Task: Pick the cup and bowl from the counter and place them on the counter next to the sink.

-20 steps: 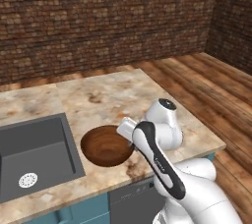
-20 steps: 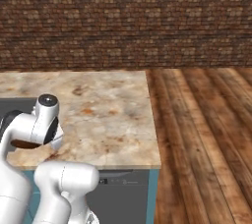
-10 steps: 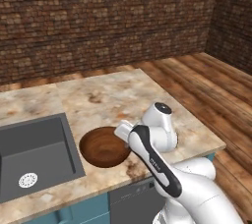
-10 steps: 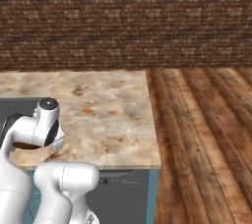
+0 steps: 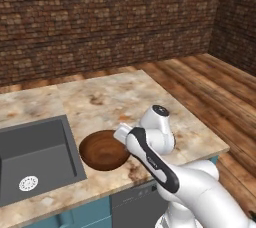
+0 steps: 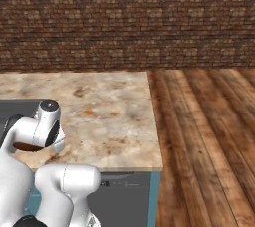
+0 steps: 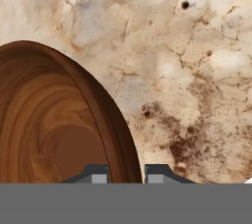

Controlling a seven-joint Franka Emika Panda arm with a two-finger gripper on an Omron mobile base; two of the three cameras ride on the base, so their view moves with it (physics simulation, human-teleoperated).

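the sink sits recessed at the left of the table, a dark grey basin with a round silver drain. just beside its right edge the bowl rests on the marbled stone, close to the table's front edge, so it already lies next to the sink.

in the hand view the end effector straddles the bowl's near rim, one finger tip inside the wall and one outside. the jaws stand narrow, drawn in on that rim wall, and appear to have hold of it; whether the bowl is lifted or resting on the stone cannot be told.

the bowl looks like turned wood: stiff, not fragile, moderately light for its width. being wide, it can only be taken by the rim, and a pinch at one edge leaves the weight hanging off to one side, so it will likely tip or pivot if raised fast. the smooth wall may slip; a deep bite over the rim and a low, slow carry seem wise.

the cup cannot be placed from these views.
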